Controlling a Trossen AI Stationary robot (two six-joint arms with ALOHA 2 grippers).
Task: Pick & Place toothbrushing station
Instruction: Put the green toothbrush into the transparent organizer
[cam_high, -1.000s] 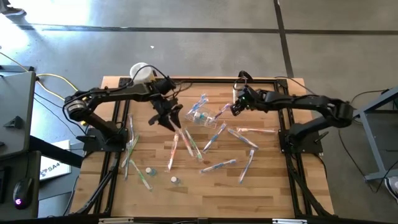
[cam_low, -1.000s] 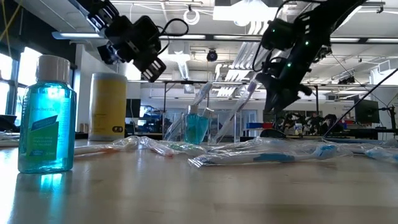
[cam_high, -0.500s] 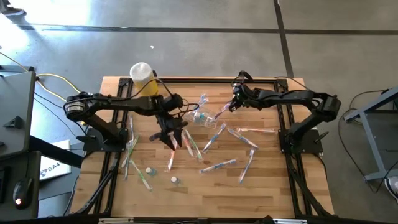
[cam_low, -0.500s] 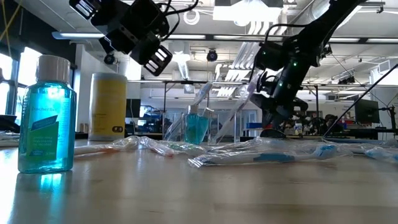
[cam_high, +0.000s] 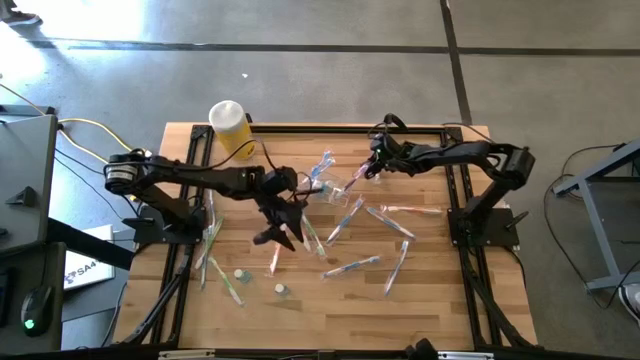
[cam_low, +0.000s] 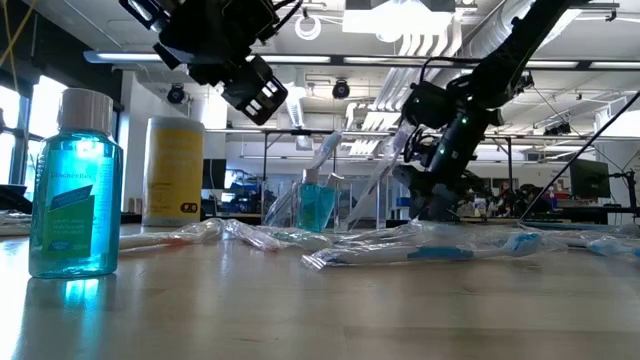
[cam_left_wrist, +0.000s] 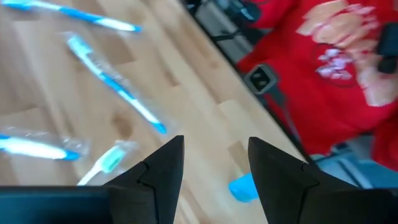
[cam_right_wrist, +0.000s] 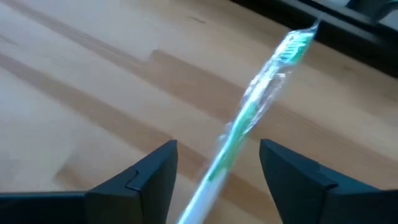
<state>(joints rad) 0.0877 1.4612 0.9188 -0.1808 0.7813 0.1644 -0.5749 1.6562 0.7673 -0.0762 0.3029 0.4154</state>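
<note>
left claw (cam_high: 283, 229) hangs open and empty over mid-counter (cam_high: 430, 290). right claw (cam_high: 362, 171), open near the far edge, brackets a green toothbrush (cam_right_wrist: 258, 109); whether it grips, cannot tell.

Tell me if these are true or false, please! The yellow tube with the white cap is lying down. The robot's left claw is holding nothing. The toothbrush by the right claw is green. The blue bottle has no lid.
1. The yellow cylinder is lying down. False: it stands upright at the table's far left corner.
2. The left gripper holds nothing. True: its fingers are apart with only the table and part of a blue object on it showing between them.
3. The toothbrush between the right gripper's fingers is green. True: green, in a clear wrapper.
4. The blue bottle has no lid. False: it wears a pale cap.
</note>
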